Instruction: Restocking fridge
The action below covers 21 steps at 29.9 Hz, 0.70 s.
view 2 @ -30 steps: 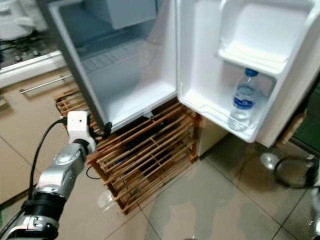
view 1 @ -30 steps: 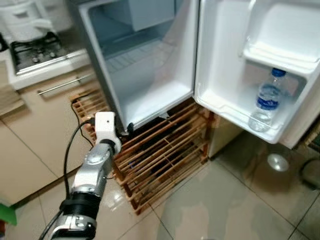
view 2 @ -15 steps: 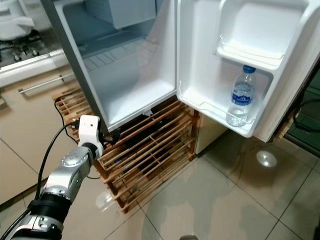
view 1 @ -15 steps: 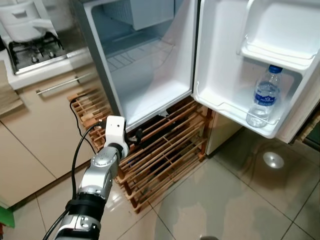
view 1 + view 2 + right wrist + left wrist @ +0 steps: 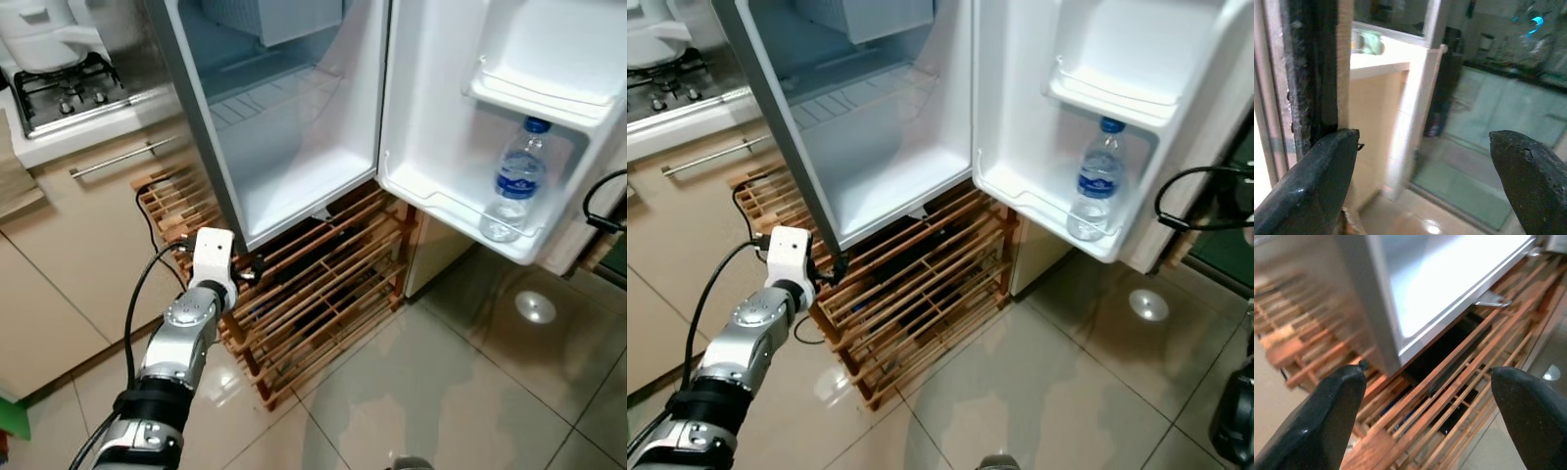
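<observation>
Since 1 s ago the left gripper dropped a bit and drew back a little from the fridge's lower front corner; it's wide open w/ nothing in it, hovering just off that corner above the wooden rack, and the right gripper is also spread wide & empty. Only 1 stock item in sight: water bottle standing upright in the door shelf, well apart from the left gripper, off to its right and higher. Prob. light-to-moderate wt, thin clear plastic that flexes if squeezed, smooth & maybe slippery, so best hold is mid-body around the label, w/ gentle squeeze, not at the cap.
</observation>
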Tool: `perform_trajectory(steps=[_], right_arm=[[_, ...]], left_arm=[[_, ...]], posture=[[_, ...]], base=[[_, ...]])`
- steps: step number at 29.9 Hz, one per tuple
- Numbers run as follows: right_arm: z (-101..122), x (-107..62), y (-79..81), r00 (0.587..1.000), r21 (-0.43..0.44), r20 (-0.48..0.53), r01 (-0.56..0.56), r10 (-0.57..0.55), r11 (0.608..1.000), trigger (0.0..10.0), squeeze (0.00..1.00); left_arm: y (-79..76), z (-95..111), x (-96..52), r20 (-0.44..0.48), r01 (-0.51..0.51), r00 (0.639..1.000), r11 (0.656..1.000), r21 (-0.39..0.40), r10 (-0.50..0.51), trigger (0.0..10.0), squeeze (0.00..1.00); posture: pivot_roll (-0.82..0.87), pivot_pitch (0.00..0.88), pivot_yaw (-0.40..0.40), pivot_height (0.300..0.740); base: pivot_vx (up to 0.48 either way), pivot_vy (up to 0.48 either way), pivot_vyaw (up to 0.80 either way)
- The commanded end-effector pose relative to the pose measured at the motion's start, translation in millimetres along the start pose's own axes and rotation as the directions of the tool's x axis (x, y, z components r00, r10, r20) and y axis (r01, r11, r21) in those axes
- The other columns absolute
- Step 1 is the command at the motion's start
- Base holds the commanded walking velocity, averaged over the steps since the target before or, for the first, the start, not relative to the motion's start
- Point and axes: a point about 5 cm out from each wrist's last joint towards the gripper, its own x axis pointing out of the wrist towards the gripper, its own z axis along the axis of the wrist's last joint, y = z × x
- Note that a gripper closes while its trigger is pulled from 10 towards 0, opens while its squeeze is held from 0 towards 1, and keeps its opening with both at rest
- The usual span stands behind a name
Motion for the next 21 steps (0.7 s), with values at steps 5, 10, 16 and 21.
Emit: perform_trajectory(steps=[5, 10, 16, 21], right_arm=[[38, 2.4, 97.4, 0.876, 0.043, 0.234, -0.442, 0.421, 0.896, 10.0, 0.0], [50, -42.2, 168.2, 0.705, 0.113, 0.31, -0.694, 0.638, 0.711, 10.0, 0.0], [30, -105.0, 223.3, 0.561, 0.258, 0.283, -0.826, 0.778, 0.501, 10.0, 0.0], [13, -99.7, 211.2, 0.659, 0.278, 0.165, -0.745, 0.734, 0.607, 10.0, 0.0]], left_arm=[[2.0, -4, -9.4, -0.026, 0.018, 1.0, 0.999, 0.028, -0.018, 10.0, 0.0], [1.3, -45, -22.0, -0.3, 0.065, 0.953, 0.996, 0.056, -0.045, 10.0, 0.0], [10.7, -84, -46.3, -0.455, -0.005, 0.89, 0.999, -0.034, -0.012, 10.0, 0.0], [41.6, -79, -52.3, -0.415, -0.26, 0.875, 0.965, 0.033, 0.25, 10.0, 0.0]], posture=[[-0.08, 0.007, 0.102, 0.74], [-0.09, 0.017, 0.091, 0.74], [-0.09, 0.008, 0.052, 0.74], [-0.08, 0.0, 0.038, 0.74]], base=[[0.0, 0.0, 0.0], [0.0, 0.0, 0.0], [0.0, 0.0, 0.0], [0.0, 0.0, 0.0]])
